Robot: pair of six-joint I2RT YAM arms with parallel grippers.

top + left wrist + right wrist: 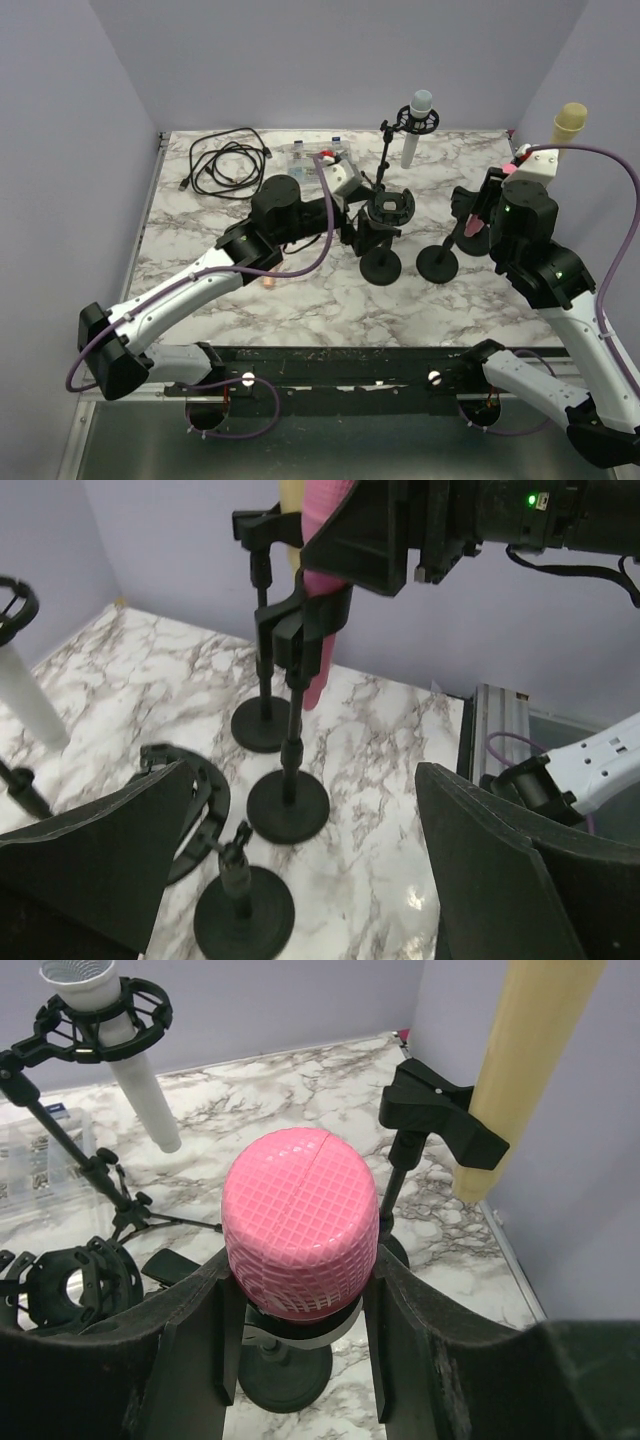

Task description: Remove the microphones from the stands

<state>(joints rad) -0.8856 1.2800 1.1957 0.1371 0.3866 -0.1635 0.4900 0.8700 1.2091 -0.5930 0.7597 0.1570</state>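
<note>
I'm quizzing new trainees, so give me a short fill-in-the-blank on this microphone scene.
The right tool grips the head of the ___ microphone.
The left tool stands wide ___.
The coiled cable at the far left is ___.
Missing words: pink; open; black.

Pink microphone (300, 1225): uniform pink, with a fine grid mesh on the head. Its stand (439, 263): black. Table (300, 290) beneath: white marble with grey veining. Second microphone (520, 1060), to its right: pale yellow. Third microphone (140, 1090), to its left: white body, head apparently grey. Cable (225, 165), farther left: black.
</note>
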